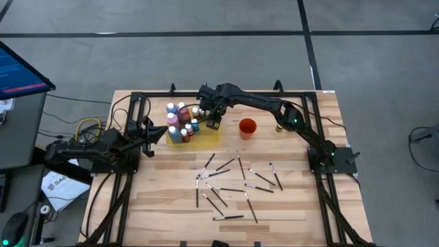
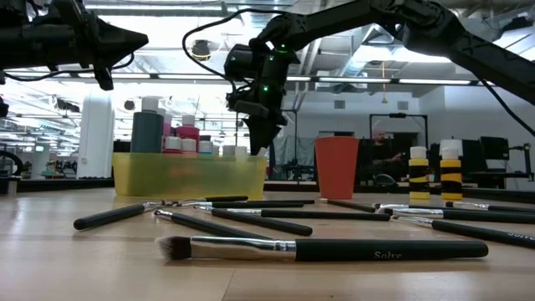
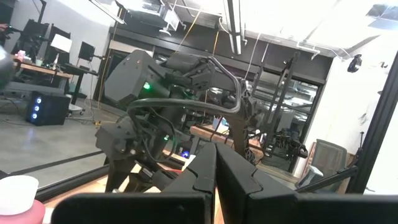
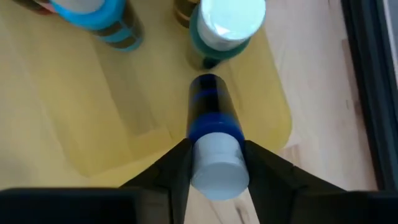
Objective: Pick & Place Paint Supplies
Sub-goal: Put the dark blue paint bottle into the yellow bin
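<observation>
So wooden table (image 1: 158, 206) is sitting in a lab; right gripper (image 4: 214, 163) is clamping 1 blue bottle (image 4: 212, 140) over the yellow bin (image 1: 206, 137), beside 1 orange cup (image 1: 247, 127); brushes (image 1: 230, 185) nearby.

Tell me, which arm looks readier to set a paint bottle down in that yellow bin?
The right one. Its gripper already clamps a blue bottle directly above the yellow bin, beside the other bottles. The left gripper waits at the bin's edge, holding nothing.

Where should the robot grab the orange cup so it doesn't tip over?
Judging by its pose, grip the orange cup across its upper wall, coming straight down from above. It stands upright and open-topped, clear of the yellow bin and the brushes.
</observation>
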`<action>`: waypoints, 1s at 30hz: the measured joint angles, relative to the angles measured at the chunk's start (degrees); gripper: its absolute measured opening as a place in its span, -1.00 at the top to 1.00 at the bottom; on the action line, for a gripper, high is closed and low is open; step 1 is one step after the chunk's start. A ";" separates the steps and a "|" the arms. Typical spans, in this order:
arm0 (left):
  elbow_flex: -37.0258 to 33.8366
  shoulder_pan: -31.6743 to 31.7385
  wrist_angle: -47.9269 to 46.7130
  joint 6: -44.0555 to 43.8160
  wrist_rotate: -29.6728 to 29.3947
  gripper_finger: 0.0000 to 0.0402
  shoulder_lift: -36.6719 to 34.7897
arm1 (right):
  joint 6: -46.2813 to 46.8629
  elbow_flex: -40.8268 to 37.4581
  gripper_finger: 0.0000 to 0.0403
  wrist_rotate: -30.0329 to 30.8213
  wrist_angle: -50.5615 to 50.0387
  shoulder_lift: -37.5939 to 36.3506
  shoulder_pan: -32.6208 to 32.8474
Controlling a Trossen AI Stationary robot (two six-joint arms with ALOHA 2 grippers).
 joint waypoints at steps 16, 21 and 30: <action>0.01 0.00 0.00 0.00 0.00 0.99 0.00 | 0.28 0.00 -0.04 -0.06 1.68 -0.02 0.07; 0.00 0.00 0.00 0.01 0.00 0.99 0.00 | 0.26 0.00 -0.03 -0.06 2.28 -0.07 -0.21; 0.00 -0.01 0.00 0.00 -0.01 0.99 0.00 | 0.24 0.00 -0.03 0.13 2.34 -0.13 -1.13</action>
